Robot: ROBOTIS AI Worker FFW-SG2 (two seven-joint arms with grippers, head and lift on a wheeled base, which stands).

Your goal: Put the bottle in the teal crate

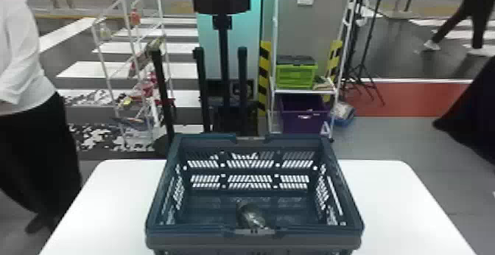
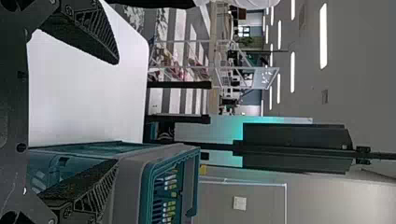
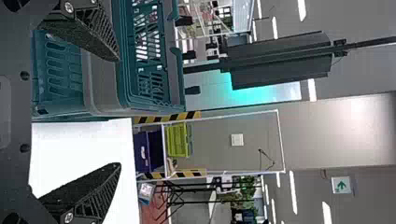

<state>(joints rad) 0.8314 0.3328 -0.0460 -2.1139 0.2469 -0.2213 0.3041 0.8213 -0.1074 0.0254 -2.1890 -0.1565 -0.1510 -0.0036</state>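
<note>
One dark, glossy bottle (image 1: 250, 215) rests inside the teal plastic crate (image 1: 184, 238), close to its near wall, on the white, round-cornered table (image 1: 390, 199). The black left gripper (image 2: 116, 112) has its two flat fingers spread wide; the black right gripper (image 3: 117, 113) stands wide too, nothing between its fingers.

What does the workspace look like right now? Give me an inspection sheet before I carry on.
Surface: white table, the crate standing on it.
Job's things: teal crate upright; dark, see-through bottle inside, by the near wall.
Clutter: nothing seen.
Grippers: left end effector open, holding nothing; right end effector open, holding nothing.
Cables: thin dark line on the wall behind, possibly a cord.
Surroundings: white rack beyond the table, with green crate above purple bin.
</note>
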